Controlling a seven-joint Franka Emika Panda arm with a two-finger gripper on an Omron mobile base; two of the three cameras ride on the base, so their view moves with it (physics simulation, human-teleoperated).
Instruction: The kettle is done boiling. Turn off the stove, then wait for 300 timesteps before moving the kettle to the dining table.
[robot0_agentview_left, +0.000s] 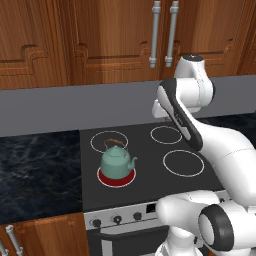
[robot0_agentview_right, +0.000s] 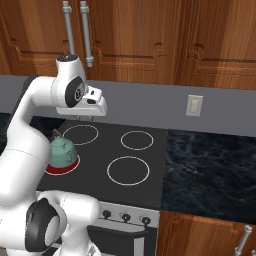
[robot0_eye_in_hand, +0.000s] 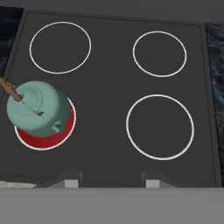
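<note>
While the kettle (robot0_agentview_left: 118, 162) sits on the glowing red front-left burner (robot0_eye_in_hand: 30, 139) of the stove (robot0_agentview_left: 150, 150), bring your empty, part-open end effector (robot0_eye_in_hand: 107, 179) down to the knobs (robot0_agentview_left: 117, 219). Turn only that burner's knob.

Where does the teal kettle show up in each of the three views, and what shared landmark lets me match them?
Left base view: the kettle sits left of centre, on the stove's front-left burner.
Right base view: kettle at the left, partly behind the white arm.
Hand view: kettle at the left, seen from above.
Shared landmark: the glowing red burner under it; the other three rings are white outlines.
</note>
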